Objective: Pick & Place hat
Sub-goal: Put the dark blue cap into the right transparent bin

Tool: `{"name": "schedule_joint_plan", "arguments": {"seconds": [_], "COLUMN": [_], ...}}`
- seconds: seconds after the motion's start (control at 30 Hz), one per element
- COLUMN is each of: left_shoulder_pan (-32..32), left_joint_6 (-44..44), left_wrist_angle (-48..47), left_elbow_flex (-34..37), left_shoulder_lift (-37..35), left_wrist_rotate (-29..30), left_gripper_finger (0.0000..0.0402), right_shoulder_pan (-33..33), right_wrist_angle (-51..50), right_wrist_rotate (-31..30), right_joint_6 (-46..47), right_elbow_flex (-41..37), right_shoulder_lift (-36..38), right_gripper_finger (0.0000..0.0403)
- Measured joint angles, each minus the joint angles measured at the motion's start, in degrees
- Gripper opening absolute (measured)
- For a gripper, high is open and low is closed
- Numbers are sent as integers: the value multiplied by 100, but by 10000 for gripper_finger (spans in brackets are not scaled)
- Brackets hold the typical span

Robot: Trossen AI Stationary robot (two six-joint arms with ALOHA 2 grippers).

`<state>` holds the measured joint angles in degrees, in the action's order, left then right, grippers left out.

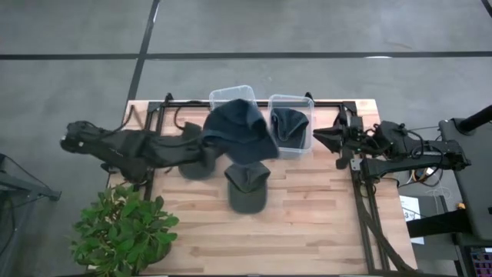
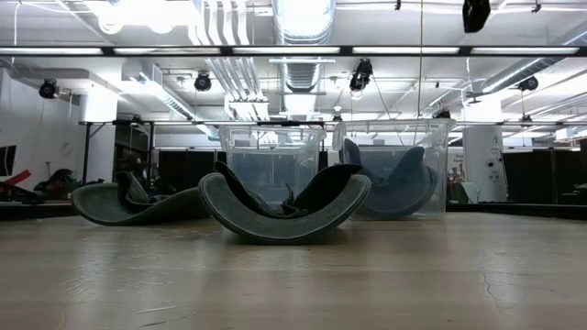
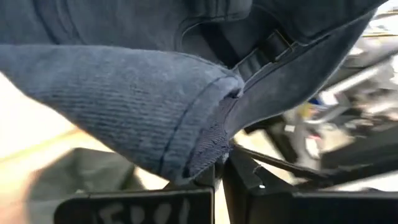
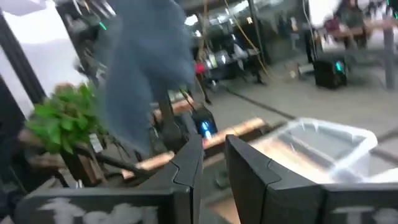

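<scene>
I am pinching the edge of a soft, dark blue corduroy cap (image 3: 124, 93) in my left claw (image 3: 217, 177), the fabric pressed between the two dark fingers at its frayed seam. In the overhead view I am carrying the cap (image 1: 240, 131) in the air, and it is hanging over the near side of the left-hand clear plastic bin (image 1: 231, 95), its cloth spreading wide and limp below my grip.

The hold is only on a thin fold near the rim, so I judge that the cap could slide out and fall outside the bin. Its broad drape could also catch on the bin wall and tip the light container.

My right claw (image 4: 214, 163) is waiting at the right side of the tabletop (image 1: 307, 223), its fingers close together with a narrow gap and nothing between them. Beside it a second clear bin (image 1: 292, 126) is already holding a dark cap, while an olive-green cap (image 1: 247, 187) is lying crown-down on the wood.
</scene>
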<state>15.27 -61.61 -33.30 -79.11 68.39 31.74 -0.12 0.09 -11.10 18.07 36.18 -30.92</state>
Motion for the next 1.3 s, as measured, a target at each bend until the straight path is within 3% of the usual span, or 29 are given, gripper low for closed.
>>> {"name": "schedule_joint_plan", "arguments": {"seconds": [0.2,0.37,0.47,0.67,0.93,1.3], "left_shoulder_pan": [-681,-1071,-1235,-1486,-1552,-1552], "left_joint_6": [242,709,1109,1796,2477,2575], "left_wrist_angle": [21,573,1018,1041,1011,886], "left_elbow_flex": [0,0,-2,-312,-870,-1023], "left_shoulder_lift": [602,1016,1227,1588,1880,1887], "left_wrist_rotate": [-118,-271,-266,-27,99,244], "left_gripper_finger": [6,6,6,6,6,6], "right_shoulder_pan": [-2,-4,-4,-2,-4,-9], "right_wrist_angle": [292,530,769,1180,1031,947], "right_wrist_rotate": [54,69,68,-109,-1676,-2039], "right_joint_6": [-206,-260,-444,-1032,-1697,-2145], "right_elbow_flex": [0,0,0,8,460,1122], "right_shoulder_lift": [-14,-217,-442,-940,-1501,-2217], "right_gripper_finger": [105,154,186,232,235,228]}}
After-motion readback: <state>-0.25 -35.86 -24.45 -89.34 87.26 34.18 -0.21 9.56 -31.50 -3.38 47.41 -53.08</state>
